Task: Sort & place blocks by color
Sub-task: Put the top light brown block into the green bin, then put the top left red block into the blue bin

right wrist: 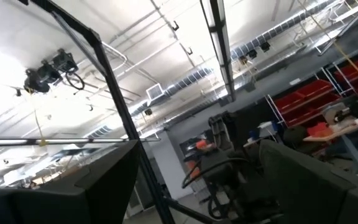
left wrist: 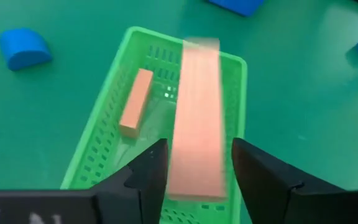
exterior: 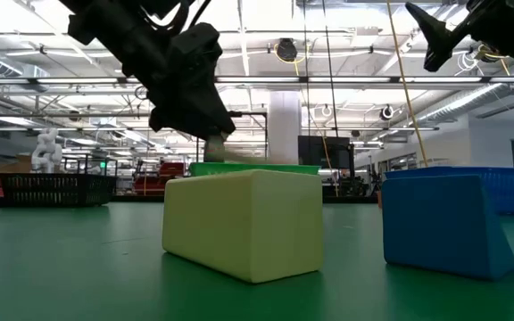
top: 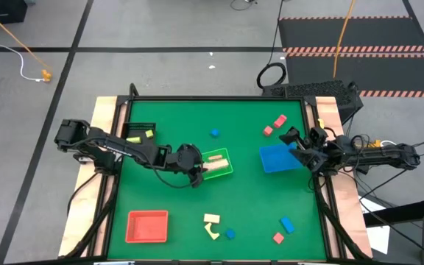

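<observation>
My left gripper (left wrist: 194,168) is open over the green tray (top: 217,163) at mid-table. A long cream-pink bar (left wrist: 196,118) lies between its fingers, pointing along them into the tray, with a thin strip of tray showing on each side. The bar's far end is blurred. A shorter bar (left wrist: 135,102) rests flat on the tray floor. My right gripper (top: 294,139) is open and holds nothing, raised beside the blue tray (top: 275,158); its wrist view shows only the ceiling and the room beyond. Loose blocks lie on the table: blue (top: 214,132), pink (top: 280,120), cream (top: 212,218).
A red tray (top: 147,225) sits near the front left. A black tray (top: 136,133) at the far left holds two yellow-green blocks. A cream arch (top: 212,232) and blue (top: 287,224) and pink (top: 278,238) blocks lie near the front edge. In the low view a cream block (exterior: 244,223) and a blue one (exterior: 444,223) stand close.
</observation>
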